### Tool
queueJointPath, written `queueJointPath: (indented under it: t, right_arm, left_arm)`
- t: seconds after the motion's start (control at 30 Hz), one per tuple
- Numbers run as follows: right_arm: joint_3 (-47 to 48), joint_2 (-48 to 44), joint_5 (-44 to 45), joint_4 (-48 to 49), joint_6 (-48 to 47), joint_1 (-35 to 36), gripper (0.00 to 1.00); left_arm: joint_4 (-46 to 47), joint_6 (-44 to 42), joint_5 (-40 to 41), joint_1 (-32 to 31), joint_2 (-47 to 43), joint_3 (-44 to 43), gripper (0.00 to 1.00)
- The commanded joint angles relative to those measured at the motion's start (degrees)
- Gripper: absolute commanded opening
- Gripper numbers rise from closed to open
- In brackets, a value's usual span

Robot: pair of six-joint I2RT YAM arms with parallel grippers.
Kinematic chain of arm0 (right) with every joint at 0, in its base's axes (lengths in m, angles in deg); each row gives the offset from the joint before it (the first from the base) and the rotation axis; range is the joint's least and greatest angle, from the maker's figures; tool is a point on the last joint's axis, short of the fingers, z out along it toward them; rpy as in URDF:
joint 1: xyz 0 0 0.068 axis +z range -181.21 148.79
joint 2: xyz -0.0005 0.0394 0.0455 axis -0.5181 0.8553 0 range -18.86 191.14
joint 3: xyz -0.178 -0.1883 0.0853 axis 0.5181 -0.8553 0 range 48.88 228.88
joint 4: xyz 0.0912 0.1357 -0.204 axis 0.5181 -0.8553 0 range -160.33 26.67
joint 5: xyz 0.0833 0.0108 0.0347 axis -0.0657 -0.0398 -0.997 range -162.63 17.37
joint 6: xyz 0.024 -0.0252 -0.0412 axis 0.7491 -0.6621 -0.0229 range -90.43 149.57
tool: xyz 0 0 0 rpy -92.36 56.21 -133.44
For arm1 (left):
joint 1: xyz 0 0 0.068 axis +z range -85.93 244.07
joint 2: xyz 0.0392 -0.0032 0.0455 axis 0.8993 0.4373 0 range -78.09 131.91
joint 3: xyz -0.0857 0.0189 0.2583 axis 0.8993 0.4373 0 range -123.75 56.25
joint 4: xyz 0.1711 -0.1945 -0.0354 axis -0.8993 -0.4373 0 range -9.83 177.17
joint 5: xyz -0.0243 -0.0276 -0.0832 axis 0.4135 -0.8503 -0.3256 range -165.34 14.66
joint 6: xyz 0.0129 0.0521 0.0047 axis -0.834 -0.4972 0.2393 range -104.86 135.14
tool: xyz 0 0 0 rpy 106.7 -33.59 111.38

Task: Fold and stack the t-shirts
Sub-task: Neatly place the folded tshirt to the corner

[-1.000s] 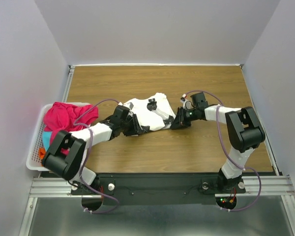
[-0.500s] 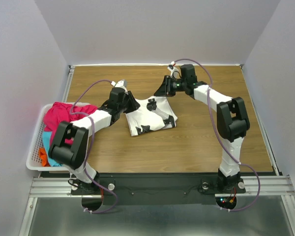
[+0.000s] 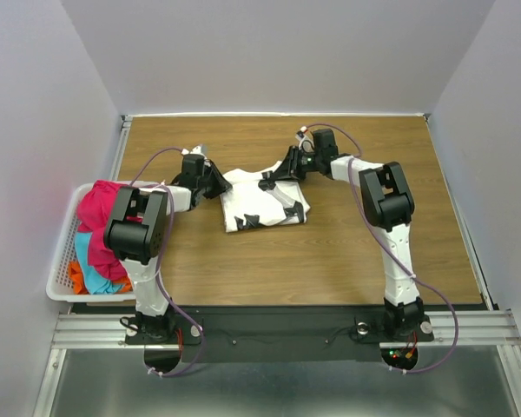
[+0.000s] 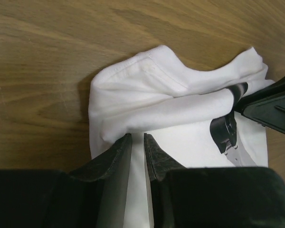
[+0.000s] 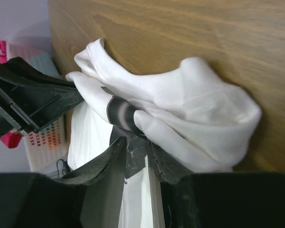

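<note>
The white t-shirt (image 3: 265, 201) with small black marks lies folded in the middle of the table. My left gripper (image 3: 215, 181) is shut on its far left edge; the left wrist view shows the fingers pinching a white fold (image 4: 137, 142). My right gripper (image 3: 288, 167) is shut on its far right edge; the right wrist view shows cloth with a black mark between the fingers (image 5: 138, 148). Both grips sit low at the table. The magenta-pink t-shirt (image 3: 100, 213), the cyan one (image 3: 91, 271) and the orange one (image 3: 75, 273) lie heaped in the basket.
The white lattice basket (image 3: 59, 261) stands at the table's left edge, beside the left arm. The wooden table (image 3: 373, 234) extends right and near of the shirt. Grey walls close the far and side edges.
Both grippers have swung from the shirt's near edge to its far edge without carrying cloth along. The shirt lies much as before.
</note>
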Motion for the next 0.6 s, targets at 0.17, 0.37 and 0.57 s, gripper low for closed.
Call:
queueJointPath:
  t: [0.17,0.37,0.57]
  right_arm:
    - [1.31,0.98,-4.25,6.89,5.2,-5.1,0.31]
    - [-5.0,-8.95,-5.41,7.15,6.26,-4.22,0.35]
    - [-13.18,-18.71,-5.76,7.59,5.73,0.69,0.35]
  left_arm:
    - [0.63,0.81,-3.03,0.97,-1.17,0.84,0.31]
    - [-2.8,0.36,-2.06,0.45,-11.8,0.66,0.37]
    - [-3.32,2.82,-1.54,-4.38,-20.25,2.86,0.41]
